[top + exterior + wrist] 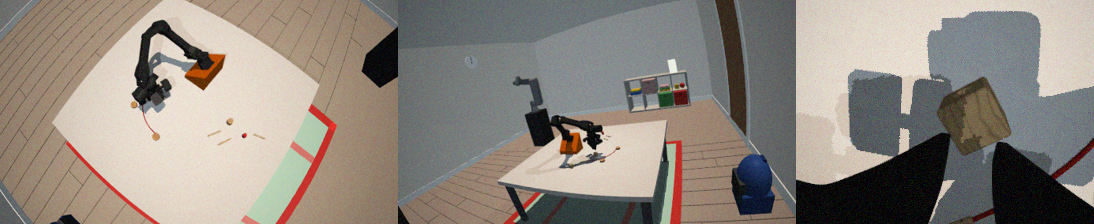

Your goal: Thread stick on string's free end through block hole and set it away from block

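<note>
The wooden block point(974, 116) stands on the table past my fingertips in the wrist view; my gripper hides it in the top view. My gripper point(972, 148) point(594, 147) is partly open, with a narrow gap between its fingers and nothing clearly held. The end of the string's stick point(962, 220) shows low in the gap, at the bottom edge of the wrist view; the rest is out of frame. The red string point(148, 123) point(1076, 159) runs from the round button point(155, 136) point(617, 148) to the gripper area and passes behind the right finger in the wrist view.
A round wooden piece point(134, 104) point(602, 160) lies close beside the gripper. Farther off are another wooden piece point(230, 121), a red ball point(244, 135) and loose sticks point(214, 133) point(224, 141) point(259, 136). The orange arm base point(209, 72) stands behind. A small object point(572, 166) lies nearby.
</note>
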Controlling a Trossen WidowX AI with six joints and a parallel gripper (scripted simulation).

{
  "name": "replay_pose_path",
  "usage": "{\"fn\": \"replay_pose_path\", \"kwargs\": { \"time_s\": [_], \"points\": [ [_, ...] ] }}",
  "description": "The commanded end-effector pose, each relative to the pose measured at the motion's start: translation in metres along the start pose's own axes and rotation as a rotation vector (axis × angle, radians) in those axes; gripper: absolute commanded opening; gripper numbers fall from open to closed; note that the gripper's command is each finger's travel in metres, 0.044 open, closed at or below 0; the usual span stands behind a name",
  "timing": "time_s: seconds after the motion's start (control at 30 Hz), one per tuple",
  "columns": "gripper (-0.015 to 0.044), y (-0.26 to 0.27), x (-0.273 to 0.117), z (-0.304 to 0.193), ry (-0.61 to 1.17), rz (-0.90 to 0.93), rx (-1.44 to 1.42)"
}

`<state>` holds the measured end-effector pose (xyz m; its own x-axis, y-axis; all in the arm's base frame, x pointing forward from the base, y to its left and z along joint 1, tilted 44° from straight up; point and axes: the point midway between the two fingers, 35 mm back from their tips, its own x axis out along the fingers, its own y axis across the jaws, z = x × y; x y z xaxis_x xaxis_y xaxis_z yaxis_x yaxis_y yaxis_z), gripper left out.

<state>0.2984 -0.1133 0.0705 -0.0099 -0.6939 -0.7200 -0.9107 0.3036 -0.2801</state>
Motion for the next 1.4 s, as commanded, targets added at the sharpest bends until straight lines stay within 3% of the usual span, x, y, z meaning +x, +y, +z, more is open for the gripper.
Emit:
{"fn": "replay_pose_path", "kwargs": {
  "time_s": [0.0, 0.57, 0.87, 0.93, 1.23, 1.37],
  "points": [
    [0.0005, 0.0, 0.0, 0.0, 0.0, 0.0, 0.0],
    [0.0, 0.0, 0.0, 0.0, 0.0, 0.0, 0.0],
    [0.0236, 0.0, 0.0, 0.0, 0.0, 0.0, 0.0],
    [0.0241, 0.0, 0.0, 0.0, 0.0, 0.0, 0.0],
    [0.0005, 0.0, 0.0, 0.0, 0.0, 0.0, 0.0],
    [0.0, 0.0, 0.0, 0.0, 0.0, 0.0, 0.0]
  ]
}}
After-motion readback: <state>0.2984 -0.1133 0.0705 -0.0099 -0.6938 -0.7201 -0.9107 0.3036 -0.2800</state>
